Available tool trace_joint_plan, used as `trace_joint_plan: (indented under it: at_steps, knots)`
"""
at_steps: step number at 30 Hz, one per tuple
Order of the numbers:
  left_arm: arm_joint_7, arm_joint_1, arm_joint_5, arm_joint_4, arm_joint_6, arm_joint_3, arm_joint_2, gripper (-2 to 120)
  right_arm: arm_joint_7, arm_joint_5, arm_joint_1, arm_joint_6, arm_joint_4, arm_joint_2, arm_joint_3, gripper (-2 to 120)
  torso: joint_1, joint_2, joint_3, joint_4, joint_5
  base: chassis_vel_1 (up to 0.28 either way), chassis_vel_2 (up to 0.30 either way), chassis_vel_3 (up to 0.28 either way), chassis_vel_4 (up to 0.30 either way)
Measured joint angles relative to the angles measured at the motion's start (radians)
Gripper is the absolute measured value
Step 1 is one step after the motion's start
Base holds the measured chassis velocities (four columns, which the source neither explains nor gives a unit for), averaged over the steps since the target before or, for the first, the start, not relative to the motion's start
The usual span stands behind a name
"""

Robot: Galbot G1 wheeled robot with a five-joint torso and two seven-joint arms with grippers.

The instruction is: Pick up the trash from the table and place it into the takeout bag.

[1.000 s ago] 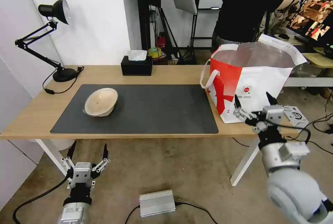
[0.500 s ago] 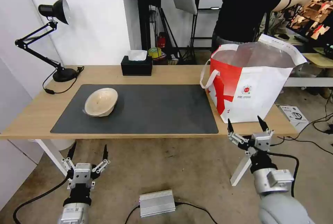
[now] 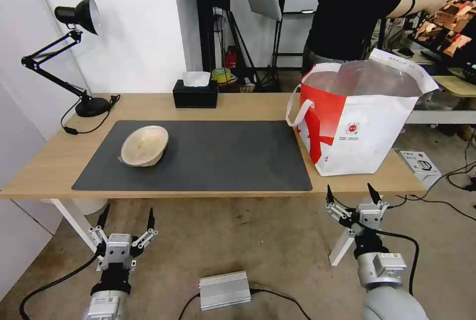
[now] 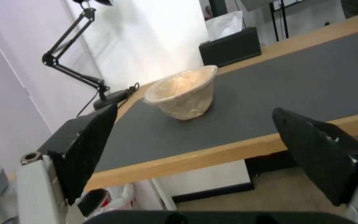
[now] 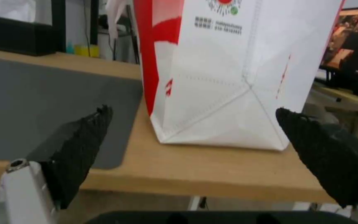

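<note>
A beige shallow bowl (image 3: 144, 145) rests tilted on the left part of the dark grey mat (image 3: 223, 161); it is the trash I see on the table (image 3: 44, 161). The left wrist view shows the same bowl (image 4: 182, 92) beyond the open fingers. The white and red takeout bag (image 3: 357, 117) stands open on the table's right end, foil lining showing. My left gripper (image 3: 126, 215) hangs open and empty in front of the table's edge at the left. At the right, the right gripper (image 3: 351, 193) is open and empty just in front of the edge, facing the bag (image 5: 237, 71).
A black tissue box (image 3: 195, 93) sits at the table's back edge and a black desk lamp (image 3: 74, 52) at the back left. A silver metal box (image 3: 225, 289) and cables lie on the floor. A person in black stands behind the bag.
My right gripper has dropped from in front of the bag to just in front of the table's front edge, staying open. The left arm and the bowl are where they were.
</note>
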Motion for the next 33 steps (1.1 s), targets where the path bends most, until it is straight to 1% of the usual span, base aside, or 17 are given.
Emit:
trace_joint_plan:
  at_steps: [12,23,31,33]
  knots:
    - [-0.001,-0.004,-0.002,0.003,0.0,-0.002,0.002,100,0.001,-0.029,-0.023,0.027,-0.043,0.009,-0.024,100,0.0,0.0,0.0,0.0,0.0,0.0,0.0,0.0,0.0]
    - [-0.001,-0.007,-0.004,0.003,0.0,-0.003,0.004,100,-0.001,-0.043,-0.034,0.034,-0.051,0.002,-0.031,100,0.0,0.0,0.0,0.0,0.0,0.0,0.0,0.0,0.0]
    - [-0.001,-0.016,-0.002,-0.023,0.0,-0.021,0.016,100,-0.002,-0.045,-0.034,0.034,-0.05,0.002,-0.035,100,0.0,0.0,0.0,0.0,-0.0001,0.0,0.0,0.0,0.0]
    - [0.001,-0.021,0.007,-0.038,-0.004,-0.041,0.024,100,-0.003,-0.045,-0.031,0.034,-0.051,0.0,-0.035,100,0.0,0.0,0.0,0.0,0.0,0.0,0.0,0.0,0.0]
